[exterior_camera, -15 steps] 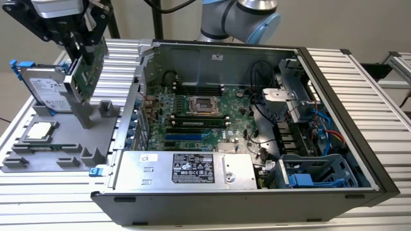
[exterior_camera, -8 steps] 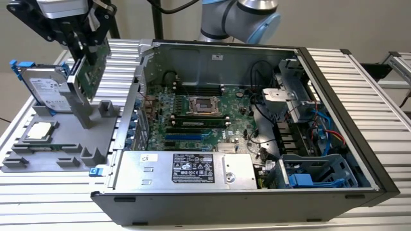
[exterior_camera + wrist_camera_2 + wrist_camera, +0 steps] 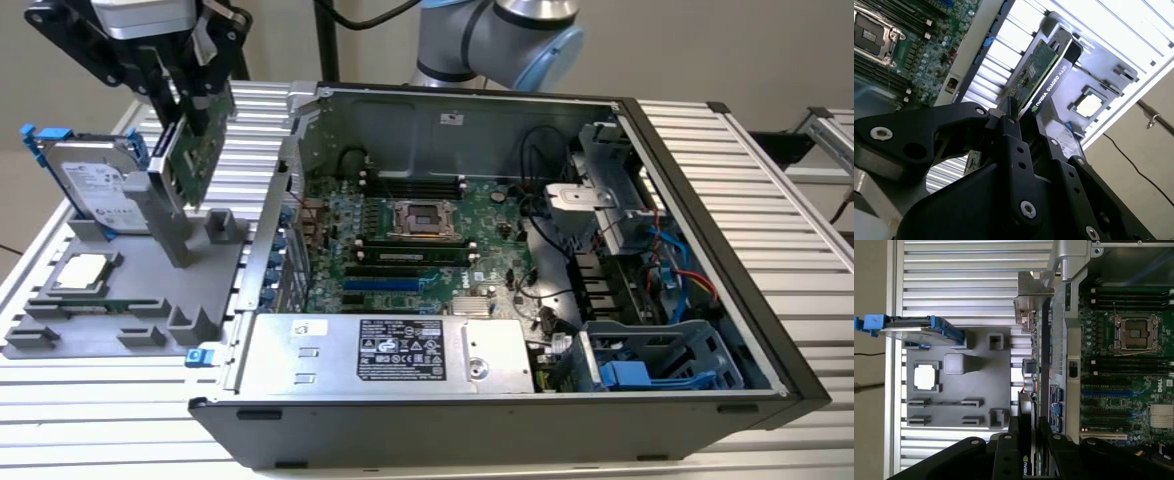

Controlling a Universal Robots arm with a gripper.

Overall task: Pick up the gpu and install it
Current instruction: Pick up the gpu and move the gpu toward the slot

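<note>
**Gpu [image 3: 191,152] held at the tray [image 3: 100,325]**

The gpu is clamped by the gripper [image 3: 1023,112], whose fingers are closed on its upper edge. The card is kept upright at the gray tray, beside the open case [image 3: 467,420]. Whether its bracket touches the tray cannot be told. The card is judged light and stiff but fragile, so it is best gripped by the bare edges.

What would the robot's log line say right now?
gripper: shut on gpu | gpu: at gray tray | computer case: open, gpu not installed
</note>
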